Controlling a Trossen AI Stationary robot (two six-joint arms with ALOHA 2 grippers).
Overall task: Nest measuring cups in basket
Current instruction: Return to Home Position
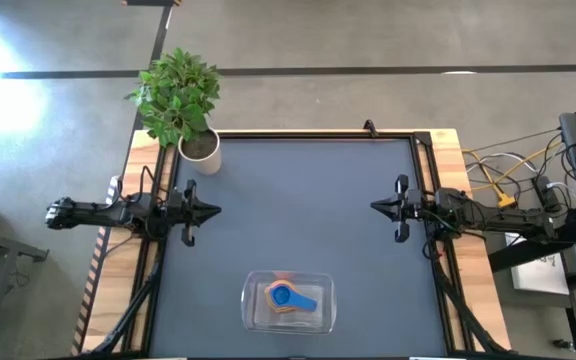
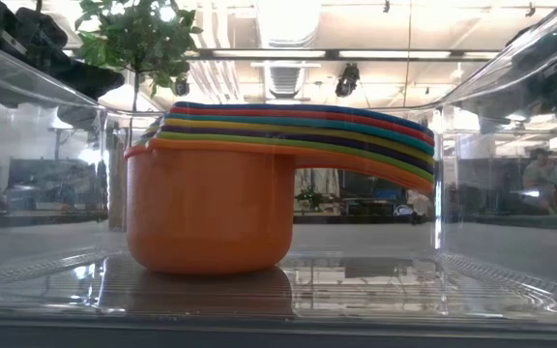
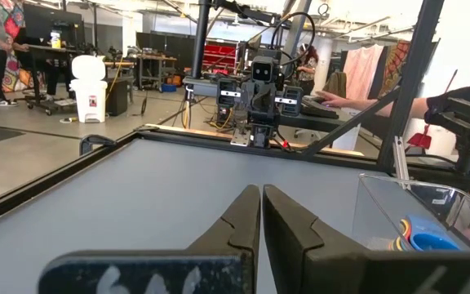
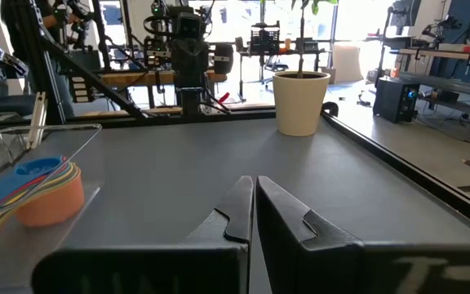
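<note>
— Where are the measuring cups?

— Nested in one stack inside the basket. The basket stands at the middle of the surface edge opposite the white plant pot. From table height, the orange cup is the outermost and rests on the basket floor, with the other handles fanned in coloured layers above its rim. From above, the blue cup is the innermost.

— And the arms?

— The left arm hangs over the left border of the surface and the right arm over the right border. They face each other, well apart from the basket.

— The jaws?

— The left jaws are closed with nothing between them, and the right jaws are the same.
</note>
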